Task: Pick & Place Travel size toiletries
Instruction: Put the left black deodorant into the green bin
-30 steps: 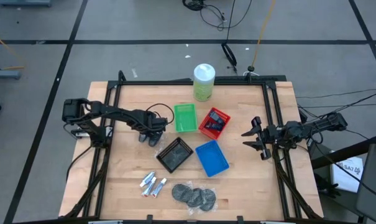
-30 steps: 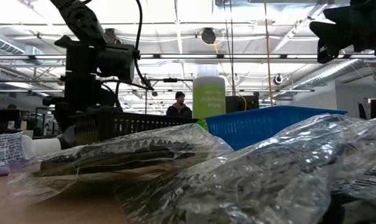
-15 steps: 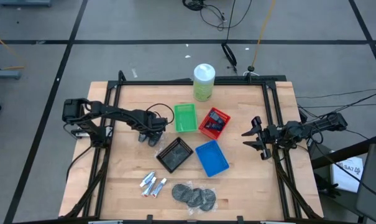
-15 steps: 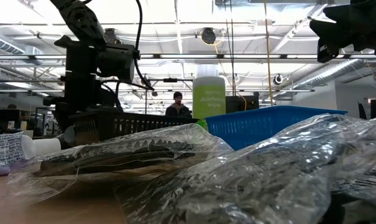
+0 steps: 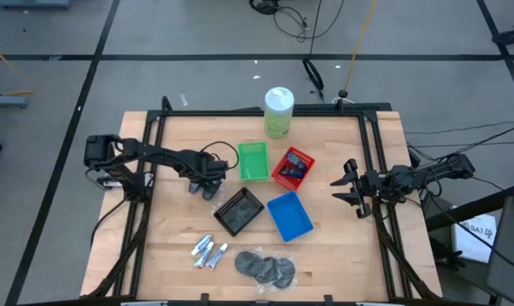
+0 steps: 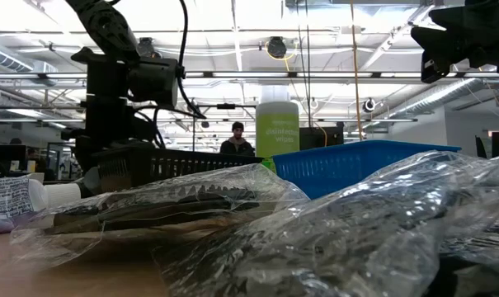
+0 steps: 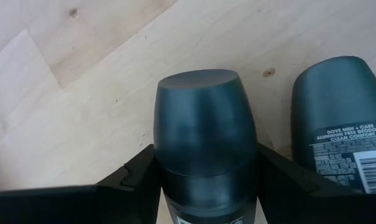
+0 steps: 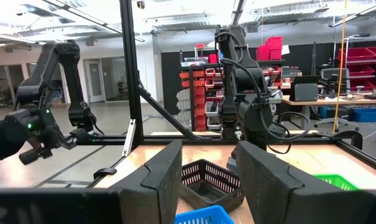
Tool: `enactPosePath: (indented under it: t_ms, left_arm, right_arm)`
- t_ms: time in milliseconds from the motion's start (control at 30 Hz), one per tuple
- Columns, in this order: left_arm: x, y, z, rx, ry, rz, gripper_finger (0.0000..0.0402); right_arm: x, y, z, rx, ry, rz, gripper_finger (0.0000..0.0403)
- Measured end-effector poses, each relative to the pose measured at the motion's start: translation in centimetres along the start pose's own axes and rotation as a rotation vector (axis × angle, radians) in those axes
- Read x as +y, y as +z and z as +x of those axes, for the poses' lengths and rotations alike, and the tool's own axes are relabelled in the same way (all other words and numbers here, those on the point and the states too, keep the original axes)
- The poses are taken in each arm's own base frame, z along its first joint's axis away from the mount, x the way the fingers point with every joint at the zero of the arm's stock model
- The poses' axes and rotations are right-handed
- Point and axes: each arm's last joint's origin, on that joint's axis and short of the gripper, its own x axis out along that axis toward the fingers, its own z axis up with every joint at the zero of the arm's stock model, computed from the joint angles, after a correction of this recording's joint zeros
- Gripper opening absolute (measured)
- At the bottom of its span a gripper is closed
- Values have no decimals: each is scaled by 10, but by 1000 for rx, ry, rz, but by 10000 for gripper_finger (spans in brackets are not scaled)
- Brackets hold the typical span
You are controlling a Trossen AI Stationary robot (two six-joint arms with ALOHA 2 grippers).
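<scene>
Two dark grey oval bottles lie side by side on the wood at the table's left. One bottle point(image 7: 205, 134) is between the fingers of my left gripper point(image 5: 204, 184), which is shut on it; the other bottle point(image 7: 340, 124) lies just beside it. White tubes point(image 5: 208, 251) and grey discs in clear bags point(image 5: 265, 267) lie near the front edge. Navy packs point(image 5: 296, 161) sit in the red tray. My right gripper point(image 5: 348, 189) hangs open above the table's right edge, with nothing between its fingers. My left gripper pinches the bottle between its two fingers, on the two sides of its body point(image 7: 166, 180) just below the rounded cap. The fingers come steeply from above and lie across the bottle. The bottle lies flat, next to the second bottle; whether it is off the wood I cannot tell.
A green tray point(image 5: 253, 161), a red tray point(image 5: 284, 176), a black mesh tray point(image 5: 239, 210) and a blue tray point(image 5: 289, 215) crowd the table's middle. A tall pale-green canister point(image 5: 278, 111) stands at the far edge. A black frame point(image 5: 155, 136) rings the table. A person stands in the room beyond.
</scene>
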Motion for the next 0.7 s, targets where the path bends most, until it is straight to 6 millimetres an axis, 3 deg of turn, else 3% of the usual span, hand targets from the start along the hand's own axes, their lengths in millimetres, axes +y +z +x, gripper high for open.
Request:
enactPosePath:
  t_ms: [433, 700]
  left_arm:
    - [33, -10, -74, -310, -201, 41, 197]
    - [49, -24, -116, -569, -367, 275, 197]
  right_arm:
    - [0, 0, 0, 0, 3, 0, 141]
    - [0, 1, 0, -9, 3, 1, 141]
